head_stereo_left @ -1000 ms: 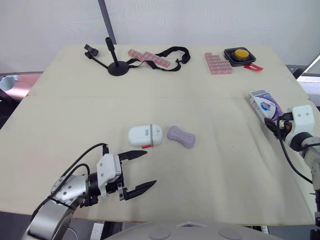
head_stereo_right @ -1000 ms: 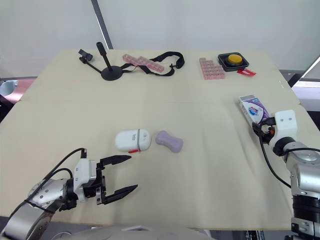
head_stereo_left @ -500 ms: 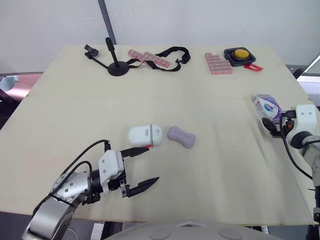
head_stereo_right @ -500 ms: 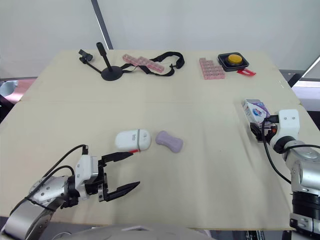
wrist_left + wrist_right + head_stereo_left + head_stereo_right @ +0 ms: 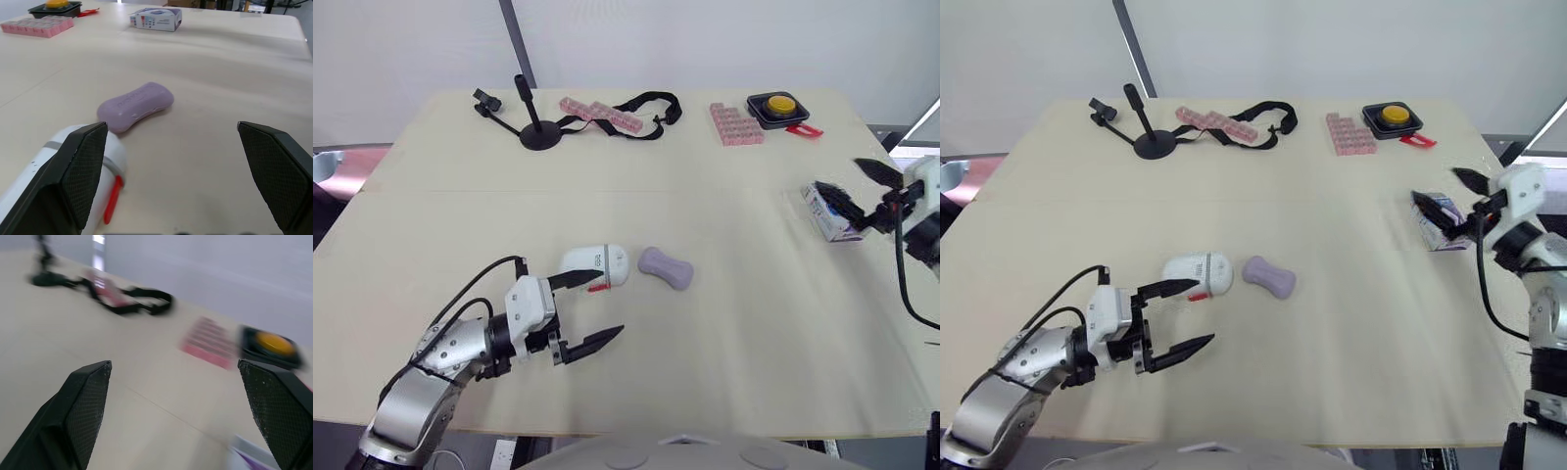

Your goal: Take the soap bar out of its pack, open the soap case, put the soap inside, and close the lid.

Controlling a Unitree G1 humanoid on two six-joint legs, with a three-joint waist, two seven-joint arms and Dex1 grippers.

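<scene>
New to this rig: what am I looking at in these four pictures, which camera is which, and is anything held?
This is a two-armed humanoid robot at a table. The two wide pictures come from its head camera looking down. The two close ones come from wrist cameras, with that gripper's black fingers at the bottom corners. The left gripper is open beside the white soap case, whose lid looks shut. The purple soap bar lies bare next to it. The right gripper is open too, at the soap pack near the table's right edge. Nothing is gripped. Along the far edge lie a black stand, a strap, pink boxes and a yellow button.
</scene>
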